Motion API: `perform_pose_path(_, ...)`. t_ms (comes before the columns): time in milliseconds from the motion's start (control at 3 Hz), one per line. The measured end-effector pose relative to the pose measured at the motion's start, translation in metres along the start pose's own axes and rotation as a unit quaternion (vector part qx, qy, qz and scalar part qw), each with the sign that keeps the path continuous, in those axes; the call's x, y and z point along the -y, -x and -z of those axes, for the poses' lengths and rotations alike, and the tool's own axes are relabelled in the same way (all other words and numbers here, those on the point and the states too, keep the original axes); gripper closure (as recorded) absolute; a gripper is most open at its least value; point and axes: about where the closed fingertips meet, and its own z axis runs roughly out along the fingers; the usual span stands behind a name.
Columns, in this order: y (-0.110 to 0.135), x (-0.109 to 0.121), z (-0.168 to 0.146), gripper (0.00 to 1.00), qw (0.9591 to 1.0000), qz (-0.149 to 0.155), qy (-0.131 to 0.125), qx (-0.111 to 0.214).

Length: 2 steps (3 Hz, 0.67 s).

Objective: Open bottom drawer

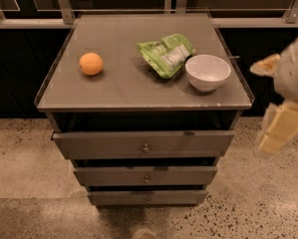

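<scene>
The grey cabinet (pixel 143 91) has three drawers. The bottom drawer (pixel 118 198) is the lowest, slimmest front, with a small round metal knob (pixel 148 199). It sits about flush under the middle drawer (pixel 113 176), and its inside is hidden. The top drawer (pixel 103 144) stands out a little from the cabinet. My gripper (pixel 280 128) is a pale cream shape at the right edge, level with the front edge of the cabinet top. It is off to the right of the cabinet and touches nothing.
On the cabinet top lie an orange (pixel 90 63), a green snack bag (pixel 164 54) and a white bowl (pixel 208 72). Speckled floor (pixel 24 153) surrounds the cabinet. A dark wall with a metal rail (pixel 64 4) runs behind it.
</scene>
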Motion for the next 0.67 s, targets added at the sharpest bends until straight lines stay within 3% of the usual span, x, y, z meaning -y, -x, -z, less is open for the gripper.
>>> perform_pose_path(333,-0.021,-0.04,-0.066,0.0,0.9964,-0.016,0.03,0.078)
perform_pose_path(667,-0.04,-0.088,-0.154,0.0,0.9798,-0.081,0.07,0.169)
